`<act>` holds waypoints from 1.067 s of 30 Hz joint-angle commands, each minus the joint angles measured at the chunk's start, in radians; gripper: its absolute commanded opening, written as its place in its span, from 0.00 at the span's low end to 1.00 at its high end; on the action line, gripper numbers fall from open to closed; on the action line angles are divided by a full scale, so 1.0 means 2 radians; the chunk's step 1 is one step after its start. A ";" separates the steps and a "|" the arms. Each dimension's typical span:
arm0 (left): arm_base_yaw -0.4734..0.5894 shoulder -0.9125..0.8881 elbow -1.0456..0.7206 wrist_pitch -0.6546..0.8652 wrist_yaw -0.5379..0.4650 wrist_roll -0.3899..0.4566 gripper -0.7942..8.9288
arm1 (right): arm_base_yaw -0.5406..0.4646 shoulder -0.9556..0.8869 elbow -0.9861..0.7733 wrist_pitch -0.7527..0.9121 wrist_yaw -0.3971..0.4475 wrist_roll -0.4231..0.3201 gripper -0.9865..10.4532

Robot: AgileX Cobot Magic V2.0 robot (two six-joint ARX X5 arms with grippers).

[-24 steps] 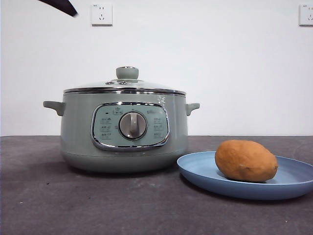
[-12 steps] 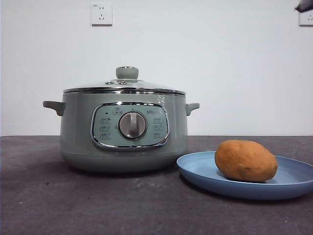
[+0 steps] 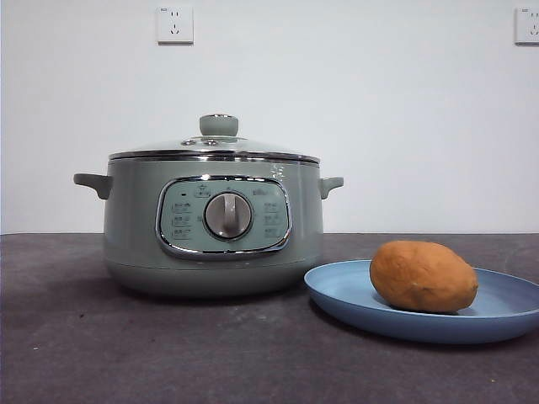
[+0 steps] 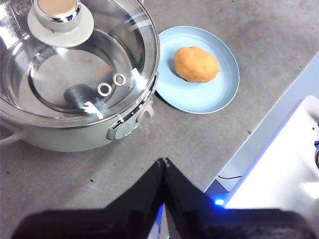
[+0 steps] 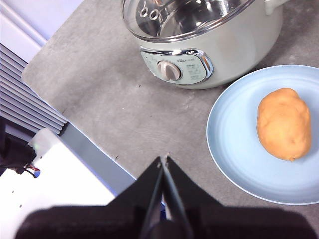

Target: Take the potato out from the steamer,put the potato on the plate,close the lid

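Resting on the blue plate point(image 3: 337, 290), the orange-brown potato point(image 3: 423, 276) lies on its side, a little toward the plate's left half in the front view, with bare plate showing all around it. The plate sits flat on the dark grey tabletop point(image 3: 126, 353), to the right of the steamer point(image 3: 135, 219) and slightly nearer; its left rim comes just beside the pot's base, and whether the two touch cannot be told. The steamer stands upright with its control panel and silver dial point(image 3: 228, 215) facing the near side. The glass lid point(image 3: 253, 147) is seated on the pot, its steel rim level along the top edge and its green knob point(image 3: 219, 124) centred above. Through the glass, the left wrist view shows the pot's metal inside.

Neither arm shows in the front view. The left hand point(image 4: 164, 162) hangs high over the tabletop on the near side of the steamer, jaws pressed together with nothing between them. The right hand point(image 5: 163, 160) hangs likewise above the tabletop near the plate's edge, jaws also together and holding nothing. Two wall sockets point(image 3: 175, 24) sit on the white wall behind.
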 commanded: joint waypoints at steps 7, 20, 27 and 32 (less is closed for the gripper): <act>-0.002 0.001 -0.002 0.020 0.000 0.001 0.08 | 0.001 0.000 0.002 0.002 0.002 0.002 0.09; 0.067 -0.052 -0.005 0.167 -0.024 0.016 0.08 | 0.001 -0.001 0.002 0.002 0.001 0.002 0.09; 0.159 -0.166 -0.122 0.376 -0.027 0.016 0.08 | 0.001 0.000 0.002 0.002 0.001 0.002 0.09; 0.213 -0.266 -0.268 0.498 -0.043 0.016 0.08 | 0.001 -0.001 0.002 0.002 0.002 0.002 0.09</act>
